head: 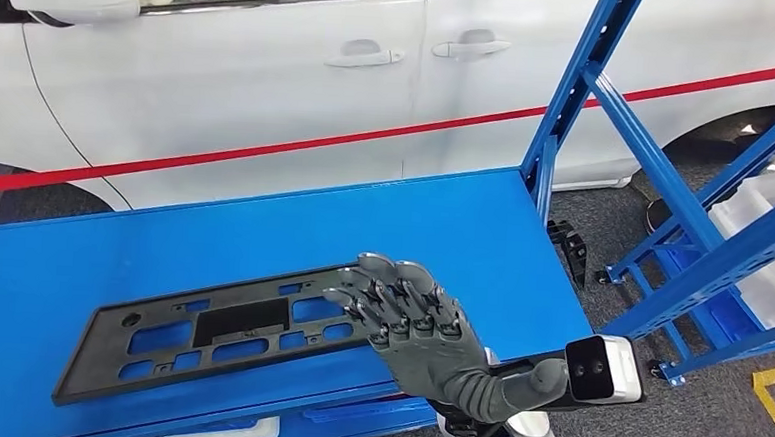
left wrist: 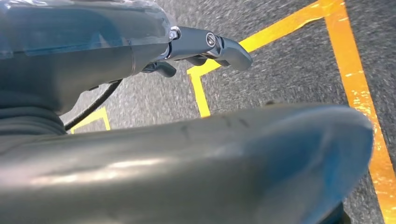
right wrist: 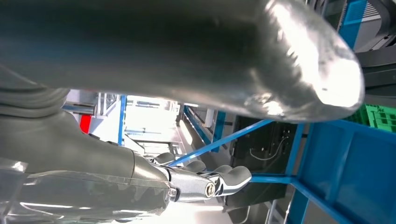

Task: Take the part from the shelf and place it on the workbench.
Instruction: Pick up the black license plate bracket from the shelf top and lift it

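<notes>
Now right hand [head: 408, 315] flat, fingers spread (holding nothing) over part [head: 217, 330] on workbench [head: 463, 223].

The part [head: 212, 335] is a long, flat black plastic panel pierced with rectangular cut-outs. It lies flat on the blue surface [head: 263, 232], near its front edge, angled slightly.

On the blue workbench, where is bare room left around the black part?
Bare blue surface runs behind the black part, toward the white car, and right of it up to the blue shelf frame. The near edge is crowded: the part lies along it, with the right hand over its right end.
</notes>
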Controlling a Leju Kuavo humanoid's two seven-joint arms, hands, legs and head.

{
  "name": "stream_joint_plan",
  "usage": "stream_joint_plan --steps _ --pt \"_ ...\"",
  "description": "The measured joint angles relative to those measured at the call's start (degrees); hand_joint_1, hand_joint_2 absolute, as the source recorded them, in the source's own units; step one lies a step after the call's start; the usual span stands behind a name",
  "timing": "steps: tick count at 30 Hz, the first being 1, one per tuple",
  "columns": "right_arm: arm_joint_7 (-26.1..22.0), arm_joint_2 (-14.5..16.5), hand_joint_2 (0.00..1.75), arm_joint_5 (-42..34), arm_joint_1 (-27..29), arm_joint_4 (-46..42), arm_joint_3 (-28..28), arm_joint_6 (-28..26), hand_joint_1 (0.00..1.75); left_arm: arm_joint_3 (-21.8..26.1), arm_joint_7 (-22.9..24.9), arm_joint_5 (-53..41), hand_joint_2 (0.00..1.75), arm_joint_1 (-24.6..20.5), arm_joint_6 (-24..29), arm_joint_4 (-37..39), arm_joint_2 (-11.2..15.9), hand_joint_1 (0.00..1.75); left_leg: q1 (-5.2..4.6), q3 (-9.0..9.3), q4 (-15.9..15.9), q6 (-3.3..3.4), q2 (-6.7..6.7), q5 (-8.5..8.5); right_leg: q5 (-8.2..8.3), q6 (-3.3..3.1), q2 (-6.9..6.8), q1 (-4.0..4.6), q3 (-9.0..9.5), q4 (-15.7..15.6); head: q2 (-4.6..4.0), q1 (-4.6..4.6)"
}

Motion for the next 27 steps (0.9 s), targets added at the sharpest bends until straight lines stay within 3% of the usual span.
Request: stream_joint_plan --steps 2,4,6,8,9,11,13,14,15,17,19,21,23,25,27 --pt "-0.1 -0.1 0.0 0.0 0.1 0.0 0.0 0.0 0.0 0.0 0.1 0.0 0.0 0.0 0.0 0.0 0.0 0.0 0.09 0.58 0.0 -0.34 -1.06 -0.45 4.82 0.1 0.64 -0.39 2.11 -6.4 0.0 0.01" --pt "-0.3 -0.1 0.0 0.0 0.1 0.0 0.0 0.0 0.0 0.0 0.1 0.0 0.0 -0.2 0.0 0.0 0.0 0.0 0.11 0.74 0.1 -0.92 -2.09 -0.85 7.54 -0.07 2.67 -0.56 4.72 -12.6 0.0 -0.02" --pt "-0.4 -0.1 0.0 0.1 0.2 0.0 0.0 0.0 0.0 0.0 0.1 -0.1 0.0 -0.3 0.0 0.0 0.0 0.0 0.31 0.43 0.1 -1.72 -2.99 -1.0 7.32 -0.54 3.7 -0.36 5.39 -14.2 0.0 -0.07" --pt "-0.5 -0.1 0.0 0.2 0.3 0.0 0.0 -0.1 0.0 0.0 0.1 -0.1 0.0 -0.2 0.0 0.0 0.0 0.0 0.57 0.3 0.1 -2.49 -3.27 -1.25 7.18 -1.3 2.75 -0.32 5.72 -14.7 0.0 -0.09" --pt "-0.5 -0.1 0.0 0.3 0.3 0.0 0.0 -0.1 0.0 0.0 0.2 -0.1 0.0 -0.1 0.0 0.0 0.0 0.0 0.56 -0.02 0.9 -2.75 -2.46 -1.83 7.11 -1.75 2.18 -0.37 6.04 -14.9 0.0 -0.16" --pt "-0.5 -0.1 0.0 0.4 0.4 0.1 0.0 -0.1 0.0 0.0 0.3 -0.1 0.0 -0.2 0.0 0.0 0.0 0.0 0.5 -2.4 6.1 -3.02 0.08 -4.53 6.88 -2.53 0.75 -0.3 6.69 -15.3 0.0 -0.26" --pt "-0.5 -0.1 0.0 0.5 0.6 0.2 0.0 -0.1 0.0 0.0 0.5 -0.1 0.0 -0.3 0.1 0.0 -0.1 0.0 0.48 -6.69 14.1 -3.25 1.46 -7.8 6.45 -3.06 -0.74 0.05 7.06 -15.3 0.0 -0.3" --pt "-0.5 -0.1 0.0 0.6 0.7 0.3 0.0 -0.1 0.0 0.0 0.6 -0.1 0.0 -0.2 0.1 0.0 -0.1 0.0 0.5 -8.31 16.8 -3.32 1.68 -8.42 6.24 -3.2 -1.43 0.22 7.24 -15.3 0.0 -0.3" --pt "-0.5 -0.1 0.0 0.6 0.8 0.4 0.0 -0.1 0.0 0.0 0.7 0.0 0.0 -0.1 0.1 0.0 -0.1 0.0 0.5 -8.96 17.6 -3.31 1.8 -7.94 6.03 -3.25 -2.01 0.35 7.45 -15.3 0.0 -0.31" --pt "-0.5 -0.1 0.0 0.6 0.8 0.6 0.0 -0.1 0.0 0.0 0.7 0.0 0.0 0.1 0.2 0.0 -0.1 0.0 0.41 -6.88 12.5 -2.97 2.4 -4.03 5.52 -3.2 -3.08 0.57 8.07 -15.2 0.0 -0.31" --pt "-0.5 -0.1 0.0 0.7 0.9 0.7 0.0 -0.1 0.0 0.0 0.7 0.0 0.0 0.1 0.2 0.0 -0.1 0.0 -0.1 -3.24 4.6 -2.17 4.61 -0.43 4.9 -2.89 -4.09 0.87 8.7 -15.1 0.0 -0.3" --pt "-0.5 -0.1 0.0 0.8 0.9 0.8 0.0 -0.1 0.0 0.0 0.7 -0.1 0.0 -0.1 0.2 0.0 -0.1 0.0 -0.66 -1.78 1.1 -1.47 5.94 0.38 4.47 -2.45 -5.13 1.17 8.98 -15.0 0.0 -0.25" --pt "-0.5 -0.1 0.0 1.0 0.9 1.0 0.0 -0.3 0.0 0.0 0.7 -0.2 0.0 -0.1 0.3 0.0 -0.2 0.0 -0.65 -1.75 0.8 -1.04 4.87 0.48 4.15 -1.99 -6.15 1.24 9.16 -15.0 0.0 -0.22" --pt "-0.6 -0.1 0.0 1.4 0.9 1.1 0.0 -0.6 0.0 0.0 0.7 -0.5 0.0 0.1 0.2 0.0 -0.2 0.0 -0.29 -1.51 0.3 -0.52 3.69 0.76 2.84 -1.35 -4.65 1.0 8.78 -13.5 0.0 -0.2" --pt "-0.6 -0.1 0.0 1.6 1.0 1.2 0.0 -0.9 0.0 0.0 0.7 -0.7 0.0 0.0 0.2 0.0 -0.3 0.0 -0.05 -1.37 0.0 -0.12 2.58 0.92 -0.21 -0.79 -1.79 0.55 6.21 -8.0 0.0 -0.12"
